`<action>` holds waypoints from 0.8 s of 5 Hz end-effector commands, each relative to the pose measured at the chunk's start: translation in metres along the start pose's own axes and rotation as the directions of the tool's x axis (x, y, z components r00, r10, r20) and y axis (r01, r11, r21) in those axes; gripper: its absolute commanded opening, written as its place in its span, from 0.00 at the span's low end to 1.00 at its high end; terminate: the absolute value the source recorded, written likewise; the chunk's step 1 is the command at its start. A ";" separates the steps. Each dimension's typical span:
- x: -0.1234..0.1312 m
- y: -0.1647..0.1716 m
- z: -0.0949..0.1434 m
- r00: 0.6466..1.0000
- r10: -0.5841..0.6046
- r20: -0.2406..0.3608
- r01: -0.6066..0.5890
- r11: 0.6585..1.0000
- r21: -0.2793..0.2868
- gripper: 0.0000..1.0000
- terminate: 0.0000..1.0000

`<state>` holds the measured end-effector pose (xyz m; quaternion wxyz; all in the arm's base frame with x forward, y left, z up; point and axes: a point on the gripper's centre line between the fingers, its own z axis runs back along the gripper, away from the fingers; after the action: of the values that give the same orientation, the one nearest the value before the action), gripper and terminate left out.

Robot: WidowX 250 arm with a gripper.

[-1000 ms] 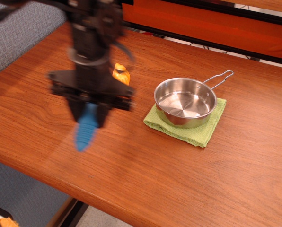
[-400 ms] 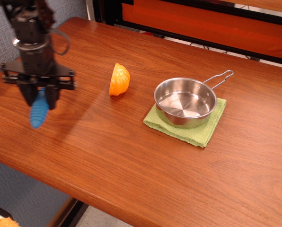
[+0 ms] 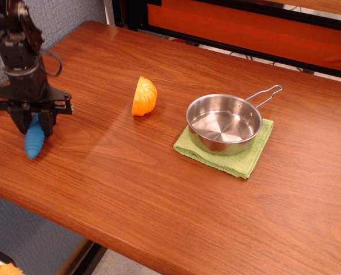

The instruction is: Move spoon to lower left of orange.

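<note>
Wood-grain brown surface [image 3: 159, 189] fills the view; grey fabric panelling stands behind its left edge and an orange-and-black panel [image 3: 245, 26] runs along the far side. Black tool [image 3: 32, 123] hangs over the left edge, pinching the spoon [image 3: 34, 140] by its ribbed blue handle, which points down; the bowl is hidden. Steel pan [image 3: 223, 123] sits on a green cloth [image 3: 248, 157], right of centre. Orange [image 3: 144, 96] rests left of the pan, well apart from the spoon.
</note>
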<state>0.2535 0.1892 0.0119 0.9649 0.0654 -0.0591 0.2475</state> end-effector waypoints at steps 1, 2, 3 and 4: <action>0.003 0.013 0.013 0.996 0.064 0.060 -0.064 0.998 0.009 0.00 0.00; 0.001 0.020 0.017 0.997 0.065 0.046 -0.066 0.998 0.010 1.00 0.00; 0.003 0.025 0.022 0.998 0.038 0.046 -0.040 0.999 0.038 1.00 0.00; 0.005 0.027 0.034 0.998 0.019 0.054 -0.022 0.998 0.051 1.00 0.00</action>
<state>0.2483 0.2091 0.0221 0.9624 0.0812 -0.0446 0.2555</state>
